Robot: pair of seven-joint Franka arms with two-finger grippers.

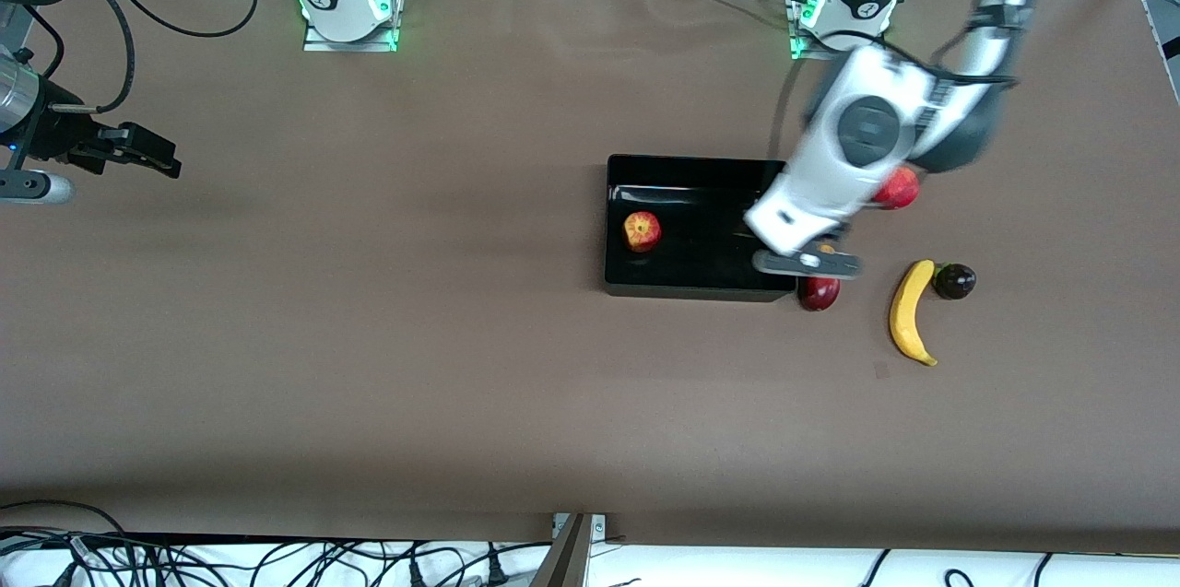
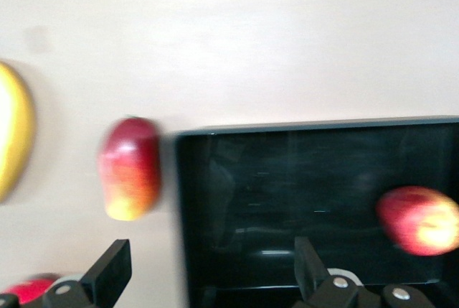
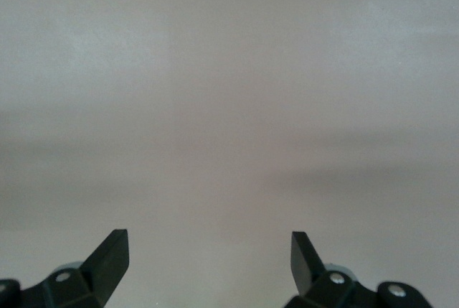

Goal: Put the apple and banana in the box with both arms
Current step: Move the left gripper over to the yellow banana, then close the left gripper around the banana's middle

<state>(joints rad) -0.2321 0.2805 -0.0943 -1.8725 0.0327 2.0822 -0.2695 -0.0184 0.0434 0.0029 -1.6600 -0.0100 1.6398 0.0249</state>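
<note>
The apple point(image 1: 643, 231), red with yellowish patches, lies inside the black box point(image 1: 701, 266), toward the right arm's end of it. The banana point(image 1: 911, 311) lies on the table beside the box, toward the left arm's end. My left gripper point(image 1: 809, 263) hangs over the box wall nearest the banana, open and empty. The left wrist view shows my left gripper point(image 2: 208, 273) astride that wall, with the box point(image 2: 287, 186), the apple point(image 2: 419, 220) and the banana's edge point(image 2: 13, 139). My right gripper point(image 1: 166, 159) waits open at the right arm's end of the table, over bare table in the right wrist view point(image 3: 208, 258).
A red-and-yellow mango-like fruit point(image 1: 819, 292) lies against the box's corner and also shows in the left wrist view point(image 2: 129, 168). A plain red round fruit point(image 1: 899, 189) sits partly under the left arm. A dark purple fruit point(image 1: 954, 281) touches the banana's tip.
</note>
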